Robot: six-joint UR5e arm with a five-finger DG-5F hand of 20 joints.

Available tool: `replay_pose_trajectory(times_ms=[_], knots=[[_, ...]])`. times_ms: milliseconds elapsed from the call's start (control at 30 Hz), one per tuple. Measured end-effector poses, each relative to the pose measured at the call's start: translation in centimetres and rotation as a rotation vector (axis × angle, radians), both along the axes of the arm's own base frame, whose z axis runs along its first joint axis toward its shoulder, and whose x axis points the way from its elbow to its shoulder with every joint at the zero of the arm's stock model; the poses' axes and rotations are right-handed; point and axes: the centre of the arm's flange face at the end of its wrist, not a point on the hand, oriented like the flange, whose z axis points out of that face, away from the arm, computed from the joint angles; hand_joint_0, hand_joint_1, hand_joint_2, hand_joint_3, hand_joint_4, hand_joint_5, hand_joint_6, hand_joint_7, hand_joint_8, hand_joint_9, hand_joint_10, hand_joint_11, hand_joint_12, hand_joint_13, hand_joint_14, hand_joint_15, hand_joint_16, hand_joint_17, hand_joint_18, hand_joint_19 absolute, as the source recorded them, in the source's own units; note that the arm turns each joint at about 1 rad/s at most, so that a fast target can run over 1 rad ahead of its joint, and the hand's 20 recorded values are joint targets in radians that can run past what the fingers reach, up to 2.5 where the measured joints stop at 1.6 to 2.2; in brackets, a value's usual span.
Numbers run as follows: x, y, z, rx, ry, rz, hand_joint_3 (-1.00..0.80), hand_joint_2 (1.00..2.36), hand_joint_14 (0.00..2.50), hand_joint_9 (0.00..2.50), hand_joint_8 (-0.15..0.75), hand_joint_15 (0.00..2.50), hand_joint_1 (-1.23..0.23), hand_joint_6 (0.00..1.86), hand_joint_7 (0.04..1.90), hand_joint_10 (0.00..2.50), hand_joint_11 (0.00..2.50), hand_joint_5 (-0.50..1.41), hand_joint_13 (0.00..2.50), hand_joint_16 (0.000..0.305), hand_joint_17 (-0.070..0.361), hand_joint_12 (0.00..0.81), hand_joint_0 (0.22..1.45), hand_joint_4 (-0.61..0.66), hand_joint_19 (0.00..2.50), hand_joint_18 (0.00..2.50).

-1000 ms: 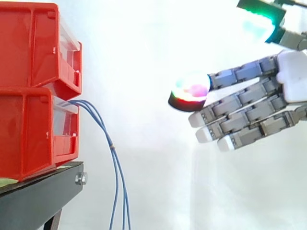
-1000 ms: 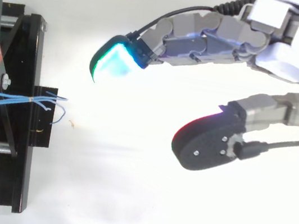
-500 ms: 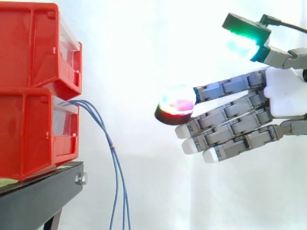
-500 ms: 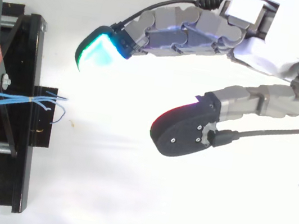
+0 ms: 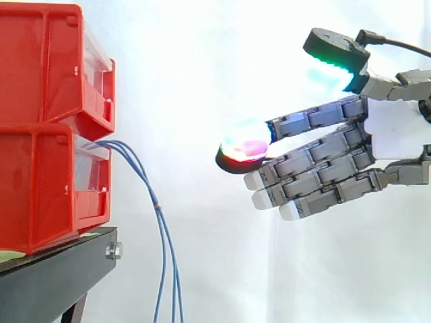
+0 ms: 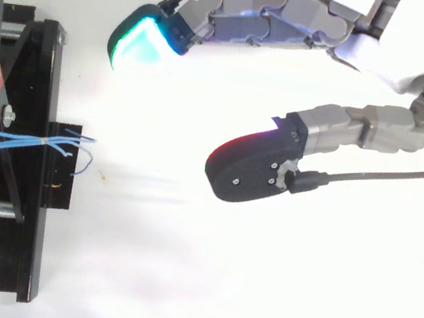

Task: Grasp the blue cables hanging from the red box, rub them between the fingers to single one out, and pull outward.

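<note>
The hand [image 5: 397, 128] hangs with fingers spread straight and holding nothing, well apart from the blue cables [image 5: 157, 204] drooping from the lower red bin [image 5: 40, 188].

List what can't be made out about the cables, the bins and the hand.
- Blue cables: their lower ends are cut off by the side view's bottom edge. The strands overlap, so their count is unsure.
- Where the cables attach inside the lower red bin: hidden by its wall, side view.
- Hand: everything behind its palm is cut off by the side view's right edge.
</note>
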Motion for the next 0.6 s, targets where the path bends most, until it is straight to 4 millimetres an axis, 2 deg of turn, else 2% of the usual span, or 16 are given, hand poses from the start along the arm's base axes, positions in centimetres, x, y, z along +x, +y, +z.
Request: replay_pose_trajectory(times_ms=[233,400,600], knots=[[0.3,0.1,-0.1,-0.034,-0.006,-0.011,-0.48,1.00,0.00,0.58,0.265,0.06,-0.65,0.50,0.67,0.00,0.00,-0.18,0.46,0.041,0.093,0.345,0.53,0.27,0.12,0.38],[1.1,0.3,-2.4,-0.035,-0.003,-0.016,-0.48,1.00,0.00,0.62,0.271,0.09,-0.65,0.50,0.67,0.00,0.01,-0.18,0.51,0.041,0.091,0.343,0.53,0.28,0.13,0.42],[1.7,0.7,-3.0,-0.031,-0.028,-0.017,-0.48,1.00,0.00,0.62,0.270,0.09,-0.65,0.50,0.67,0.00,0.01,-0.18,0.51,0.040,0.090,0.340,0.53,0.28,0.13,0.42]])
